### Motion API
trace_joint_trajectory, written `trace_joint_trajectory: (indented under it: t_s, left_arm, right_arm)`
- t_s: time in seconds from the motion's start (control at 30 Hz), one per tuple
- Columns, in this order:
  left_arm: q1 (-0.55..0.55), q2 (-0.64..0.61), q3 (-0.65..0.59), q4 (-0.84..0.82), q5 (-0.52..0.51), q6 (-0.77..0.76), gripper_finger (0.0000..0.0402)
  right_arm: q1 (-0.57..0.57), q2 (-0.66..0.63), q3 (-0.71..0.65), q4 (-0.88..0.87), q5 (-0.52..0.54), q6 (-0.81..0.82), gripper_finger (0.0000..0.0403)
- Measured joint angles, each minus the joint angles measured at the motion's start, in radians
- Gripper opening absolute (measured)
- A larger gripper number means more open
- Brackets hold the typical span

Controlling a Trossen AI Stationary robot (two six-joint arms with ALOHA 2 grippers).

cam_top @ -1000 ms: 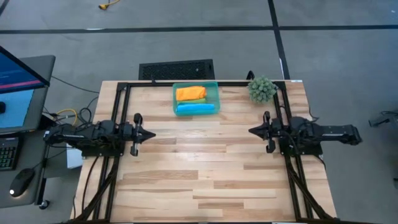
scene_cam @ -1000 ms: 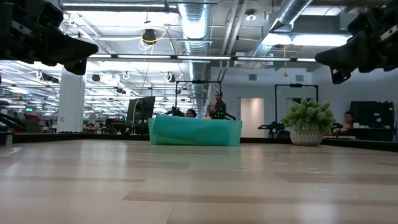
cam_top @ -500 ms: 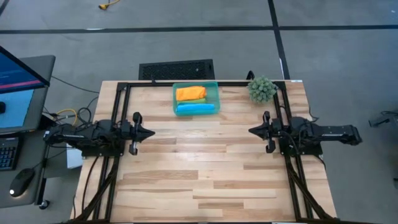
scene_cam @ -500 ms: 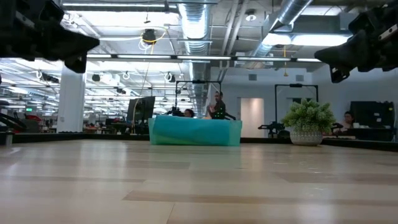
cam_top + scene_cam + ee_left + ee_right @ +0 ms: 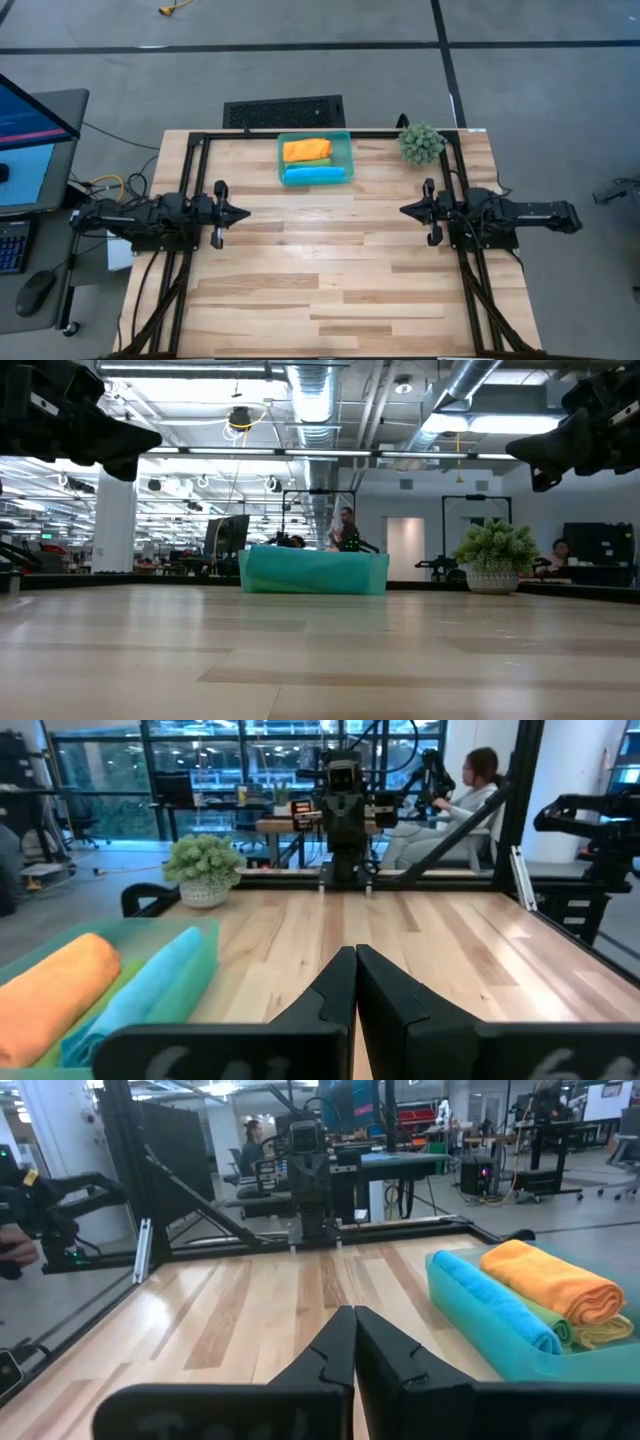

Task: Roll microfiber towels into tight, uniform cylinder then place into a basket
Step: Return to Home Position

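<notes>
The basket (image 5: pixel 314 159) sits at the counter's (image 5: pixel 330 270) 12 o'clock edge, and all the towels I can make out are rolled up inside it. The orange towel (image 5: pixel 306 150) lies along its far side and the blue towel (image 5: pixel 313 174) along its near side. A strip of the green towel (image 5: pixel 325 162) shows between them. From the right wrist view, a bit of the yellow towel (image 5: pixel 603 1335) peeks out under the orange one. The plant ball (image 5: pixel 421 143) stands at about 1 o'clock, near the basket but apart from it. The left pincer (image 5: pixel 244 213) hangs over the counter at 9 o'clock, pointing inward, its fingers (image 5: pixel 335 985) pressed together on nothing. The right pincer (image 5: pixel 404 211) faces it from 3 o'clock, likewise closed tight and holding nothing. Both are well apart from the basket, with bare wood between them. Beyond the counter, a person (image 5: pixel 480 780) sits at a desk in the room.
</notes>
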Motion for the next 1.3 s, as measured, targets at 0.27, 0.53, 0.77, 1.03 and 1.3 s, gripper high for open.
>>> trace_joint_trajectory:
  t_s: [0.27,0.53,0.77,1.03,1.3]
  left_arm:
    - [0.000,0.000,-0.001,-0.002,0.012,-0.005,0.0000]
    - [0.000,0.000,-0.001,-0.003,0.013,-0.006,0.0000]
    - [0.000,0.000,-0.002,-0.003,0.014,-0.005,0.0000]
    - [0.000,0.000,-0.002,-0.003,0.014,-0.005,0.0000]
    - [0.000,0.000,-0.002,-0.003,0.014,-0.005,0.0000]
  right_arm:
    - [0.000,0.000,0.000,0.000,0.001,0.000,0.0029]
    - [0.000,0.000,0.000,0.000,0.001,0.000,0.0031]
    - [0.000,0.000,0.000,-0.001,0.001,0.001,0.0030]
    - [0.000,0.000,0.000,-0.001,0.001,0.001,0.0030]
    - [0.000,0.000,0.000,-0.001,0.001,0.001,0.0031]
